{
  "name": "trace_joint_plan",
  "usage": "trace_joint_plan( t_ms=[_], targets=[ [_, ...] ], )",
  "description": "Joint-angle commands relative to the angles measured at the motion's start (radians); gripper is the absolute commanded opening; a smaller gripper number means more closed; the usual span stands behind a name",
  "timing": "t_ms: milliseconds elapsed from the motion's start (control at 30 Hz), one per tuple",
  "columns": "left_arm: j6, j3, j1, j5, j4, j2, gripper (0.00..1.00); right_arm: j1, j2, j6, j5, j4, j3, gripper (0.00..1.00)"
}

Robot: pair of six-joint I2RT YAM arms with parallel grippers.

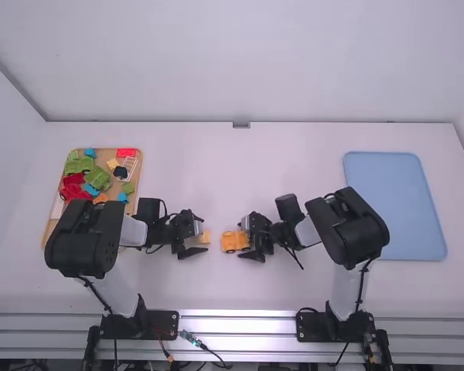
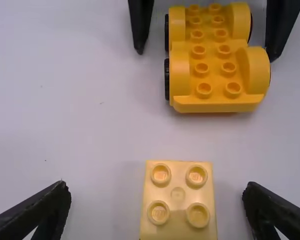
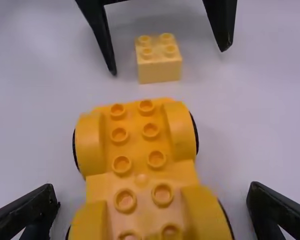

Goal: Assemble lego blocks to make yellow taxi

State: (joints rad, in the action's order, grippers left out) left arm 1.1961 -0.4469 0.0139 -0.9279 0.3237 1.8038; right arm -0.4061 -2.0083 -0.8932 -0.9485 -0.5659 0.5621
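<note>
Near the table's middle my left gripper [image 1: 198,238] stands open around a pale yellow brick [image 1: 205,237]. My right gripper [image 1: 247,239] is open around the orange-yellow wheeled base [image 1: 233,242], just right of that brick. In the left wrist view the left gripper [image 2: 156,212] has its fingers apart on both sides of the square brick [image 2: 178,194]; the wheeled base [image 2: 215,75] lies beyond. In the right wrist view the right gripper [image 3: 152,205] straddles the wheeled base [image 3: 140,175] without gripping it, and a gap separates base and brick [image 3: 160,72].
A wooden tray [image 1: 52,224] at the left holds red, green and blue toy pieces, partly behind the left arm. At the right lies a blue tray [image 1: 394,205]. The table [image 1: 240,170] stretches behind both grippers.
</note>
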Motion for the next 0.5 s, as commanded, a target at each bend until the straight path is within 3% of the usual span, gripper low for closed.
trace_joint_plan(
  t_ms=[0,100,133,167,300,467],
  targets=[
    [-0.003,-0.002,-0.005,-0.024,-0.004,0.008,0.91,-0.001,-0.016,0.007,-0.022,0.000,0.008,0.94],
    [-0.003,-0.002,-0.005,-0.024,-0.004,0.008,0.89,-0.001,-0.016,0.009,-0.016,-0.002,0.006,0.66],
    [-0.003,-0.002,-0.005,-0.024,-0.004,0.008,0.89,-0.001,-0.016,0.012,-0.016,-0.002,0.006,0.64],
    [-0.003,-0.003,-0.005,-0.024,-0.003,0.008,0.88,0.000,-0.016,0.027,-0.013,-0.005,0.006,0.54],
    [-0.002,-0.011,-0.005,-0.024,-0.005,0.008,0.75,0.005,-0.016,0.066,0.022,-0.003,0.011,0.54],
    [-0.003,-0.025,-0.005,-0.023,-0.014,0.008,0.72,0.005,-0.016,0.111,0.030,-0.007,0.015,0.55]
  ],
)
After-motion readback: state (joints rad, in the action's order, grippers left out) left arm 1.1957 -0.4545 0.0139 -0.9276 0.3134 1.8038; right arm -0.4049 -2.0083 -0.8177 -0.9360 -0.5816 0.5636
